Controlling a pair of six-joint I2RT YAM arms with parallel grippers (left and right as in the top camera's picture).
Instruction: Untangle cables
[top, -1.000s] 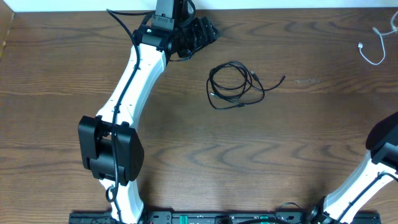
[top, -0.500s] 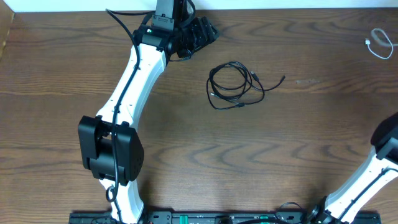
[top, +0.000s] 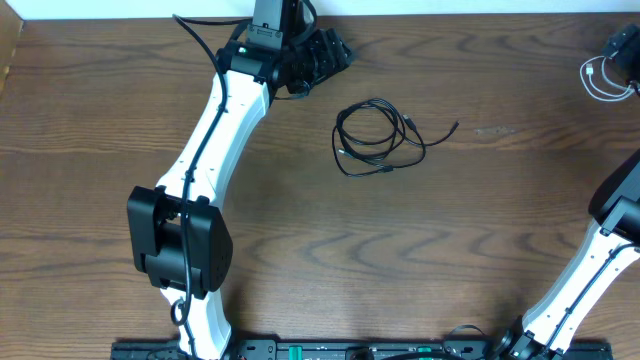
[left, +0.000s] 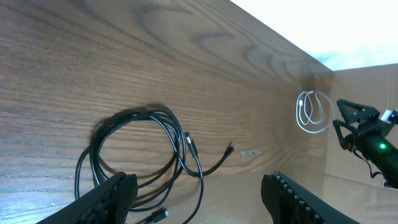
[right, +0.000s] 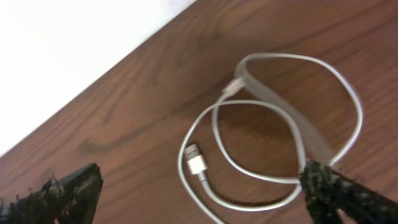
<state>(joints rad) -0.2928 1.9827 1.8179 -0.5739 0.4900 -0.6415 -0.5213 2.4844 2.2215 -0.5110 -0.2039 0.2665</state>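
Dark brown wood of the table (top: 300, 220) is carrying both cords, which are lying well apart. The white cable (right: 283, 109) is lying in a loose double loop at the far right corner, its flat plug (right: 195, 159) resting inside the loop. The right gripper (right: 199, 193) is standing over it with its jaws spread wide and gripping nothing. One fingertip (right: 329, 186) is showing at the loop's rim, though whether it is touching cannot be told. The black cable (left: 134, 112) is sitting as a small coil near the middle of the far edge, one tail trailing towards the right. The left gripper (left: 199, 193) is hanging near the far edge just left of that coil, pointing at it, its fingers partly parted and empty.
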